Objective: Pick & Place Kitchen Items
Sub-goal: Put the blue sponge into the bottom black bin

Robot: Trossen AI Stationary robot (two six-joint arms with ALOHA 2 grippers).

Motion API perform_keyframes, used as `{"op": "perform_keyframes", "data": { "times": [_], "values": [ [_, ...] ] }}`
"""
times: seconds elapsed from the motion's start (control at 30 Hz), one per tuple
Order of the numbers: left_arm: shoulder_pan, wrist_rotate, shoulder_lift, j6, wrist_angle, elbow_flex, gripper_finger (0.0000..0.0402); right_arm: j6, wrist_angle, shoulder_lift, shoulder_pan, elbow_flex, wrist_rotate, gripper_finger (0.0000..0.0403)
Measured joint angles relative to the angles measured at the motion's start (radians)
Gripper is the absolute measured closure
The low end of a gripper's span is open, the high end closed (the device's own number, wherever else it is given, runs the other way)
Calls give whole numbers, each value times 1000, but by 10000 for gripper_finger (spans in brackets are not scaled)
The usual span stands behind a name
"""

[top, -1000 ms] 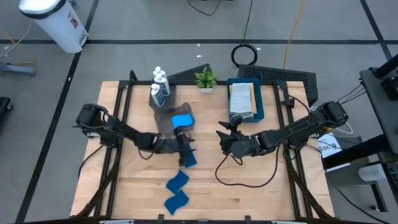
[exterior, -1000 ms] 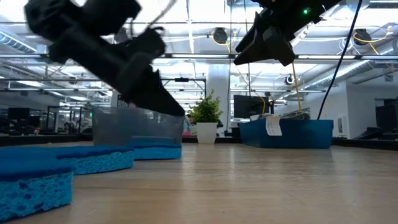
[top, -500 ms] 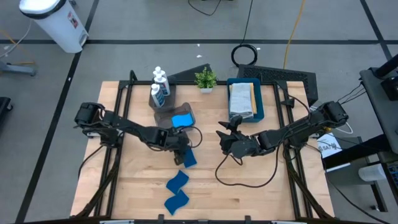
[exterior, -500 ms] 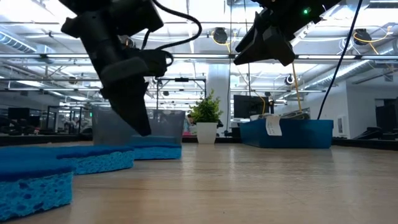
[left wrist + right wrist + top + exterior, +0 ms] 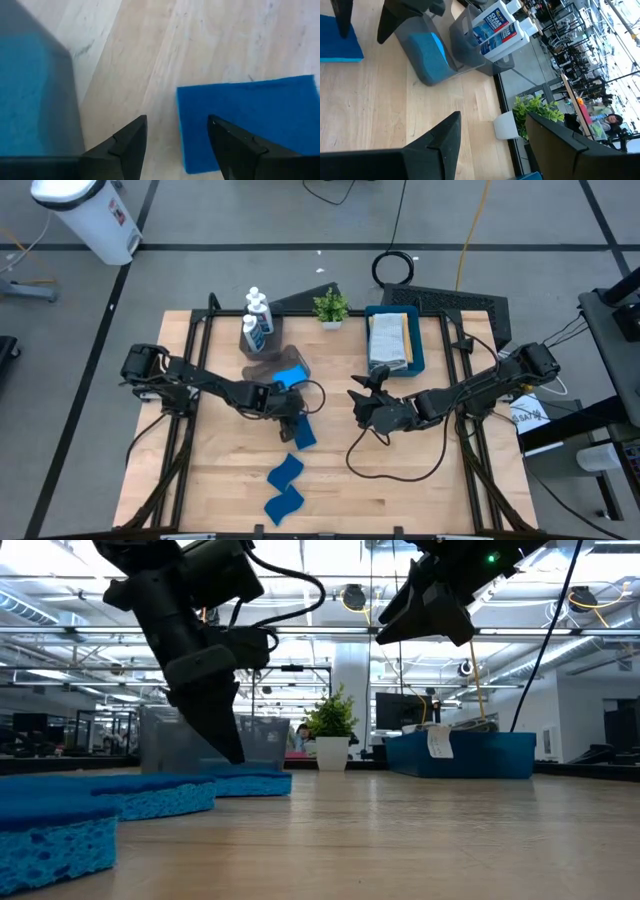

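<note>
- Since a second ago the left gripper [image 5: 293, 420] has swung round to point down at the sponge [image 5: 303, 435] just below frame centre, and the grey bin [image 5: 268, 372] has shifted slightly.
- Its jaws stand spread over the sponge's edge, holding nothing.
- The right gripper [image 5: 362, 402] has not moved, jaws spread, empty.
- The sponge is flat and blue and lies on the table [image 5: 420, 470]; two more sponges [image 5: 285, 486] lie lower.

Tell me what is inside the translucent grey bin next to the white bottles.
The translucent grey bin holds one blue wavy-edged sponge, seen from above and through its wall in the right wrist view. The left gripper overlaps the bin's near side, so whether anything else lies there cannot be seen.
</note>
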Motion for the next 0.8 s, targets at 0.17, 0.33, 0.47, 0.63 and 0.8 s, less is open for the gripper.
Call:
{"op": "perform_keyframes", "data": {
  "times": [0.17, 0.33, 0.47, 0.63, 0.8],
  "values": [
    [-3, 10, 0, -31, 3, 42, 188, 0, 0, 0, 0, 0, 0, 206],
    [-22, 88, -1, -121, 24, 69, 188, 0, 0, 0, 0, 0, 0, 206],
    [-66, 130, 22, -69, 55, 69, 188, 0, 0, 0, 0, 0, 0, 206],
    [-115, 131, 75, 33, 105, 69, 188, 0, 0, 0, 0, 0, 0, 206],
    [-100, 43, 68, 43, 61, 69, 188, 0, 0, 0, 0, 0, 0, 206]
  ]
}}
